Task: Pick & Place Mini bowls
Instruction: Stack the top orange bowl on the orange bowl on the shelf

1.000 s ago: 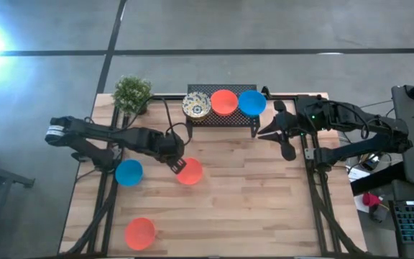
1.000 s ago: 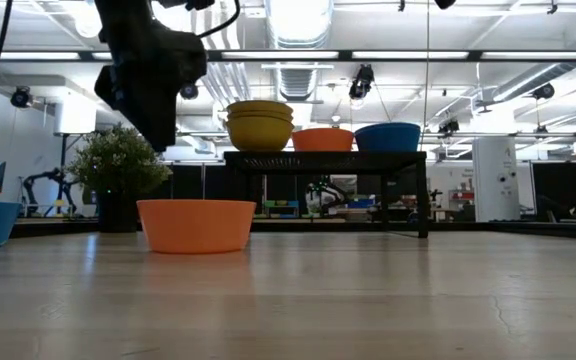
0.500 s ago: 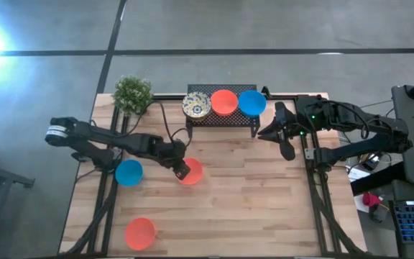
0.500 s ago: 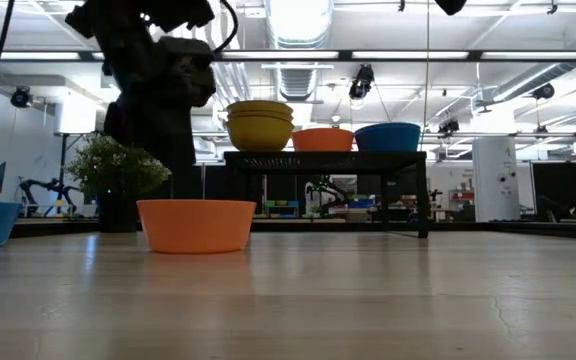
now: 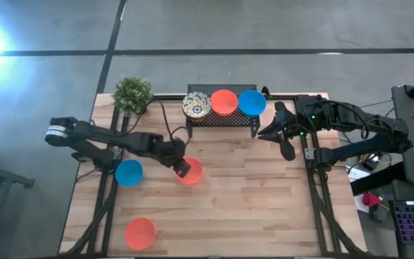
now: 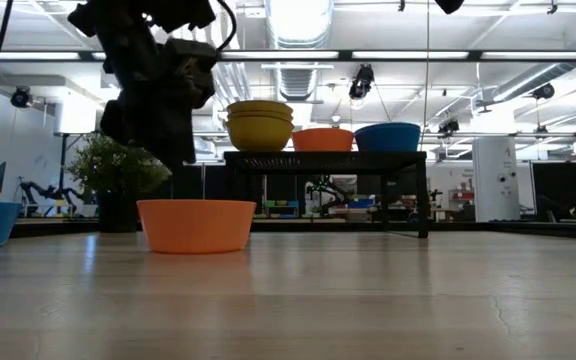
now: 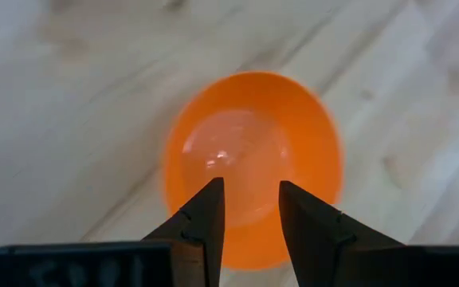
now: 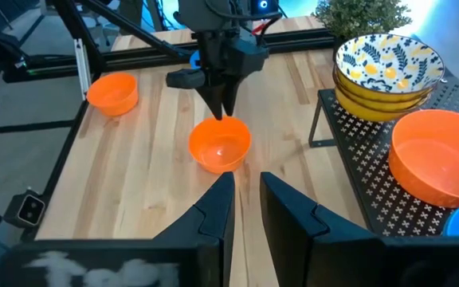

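An orange mini bowl (image 5: 192, 173) stands upright on the table's middle left. My left gripper (image 7: 249, 187) hovers open just above that bowl's left rim, fingers slanting down, both over the bowl's inside; in the right wrist view the left gripper (image 8: 223, 112) stands clear of the rim. A blue bowl (image 5: 129, 173) and another orange bowl (image 5: 140, 233) rest on the table nearer the left edge. My right gripper (image 5: 264, 132) waits high at the right, by the rack, slightly open and holding nothing.
A black mesh rack (image 5: 221, 119) at the far middle carries a stack of patterned bowls (image 8: 385, 68), an orange bowl (image 5: 224, 101) and a blue bowl (image 5: 251, 102). A potted plant (image 5: 131, 93) stands at the far left. Bare wood lies across the table's near right.
My left gripper has sunk toward the orange bowl and tipped steeper downward, shifting a little over the bowl's left rim, and is still moving. Its fingers have stayed open. The bowls have not moved.
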Robot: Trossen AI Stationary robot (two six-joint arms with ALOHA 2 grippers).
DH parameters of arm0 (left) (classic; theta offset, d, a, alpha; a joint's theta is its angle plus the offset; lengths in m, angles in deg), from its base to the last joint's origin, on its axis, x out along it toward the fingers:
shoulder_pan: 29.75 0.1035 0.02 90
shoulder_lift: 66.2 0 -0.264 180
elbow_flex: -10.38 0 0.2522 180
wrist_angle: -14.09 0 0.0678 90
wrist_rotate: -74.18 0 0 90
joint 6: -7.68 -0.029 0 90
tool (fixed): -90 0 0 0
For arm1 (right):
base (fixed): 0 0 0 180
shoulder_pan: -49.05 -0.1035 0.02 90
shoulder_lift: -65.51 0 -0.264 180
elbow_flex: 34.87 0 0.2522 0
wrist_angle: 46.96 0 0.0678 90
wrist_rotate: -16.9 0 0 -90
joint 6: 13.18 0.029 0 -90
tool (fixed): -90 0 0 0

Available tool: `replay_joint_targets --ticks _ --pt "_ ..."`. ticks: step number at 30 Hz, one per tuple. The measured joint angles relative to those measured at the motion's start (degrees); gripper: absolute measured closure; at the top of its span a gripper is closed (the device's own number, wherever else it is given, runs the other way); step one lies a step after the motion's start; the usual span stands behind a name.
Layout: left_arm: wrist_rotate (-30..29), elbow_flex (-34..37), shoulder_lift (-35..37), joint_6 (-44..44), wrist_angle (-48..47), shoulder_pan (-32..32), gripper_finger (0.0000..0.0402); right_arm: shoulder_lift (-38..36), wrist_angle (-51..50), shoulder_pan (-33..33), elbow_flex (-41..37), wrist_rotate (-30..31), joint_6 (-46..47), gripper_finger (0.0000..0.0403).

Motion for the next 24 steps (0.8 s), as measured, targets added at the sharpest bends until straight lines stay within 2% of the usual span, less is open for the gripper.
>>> replay_joint_targets --ticks 7,17,24 --pt "-4.7 1.3 -0.8 4.7 -1.9 0.6 0.0289 0.0 0.0 0.0 0.0 0.0 0.2 0.0346" --pt "-5.6 2.2 -5.1 3.3 -1.4 1.5 0.0289 0.0 0.1 0.0 0.0 0.0 1.3 0.0346" --pt "-5.7 2.2 -7.5 3.6 2.5 2.0 0.0289 0.0 0.2 0.0 0.0 0.0 1.5 0.0346"
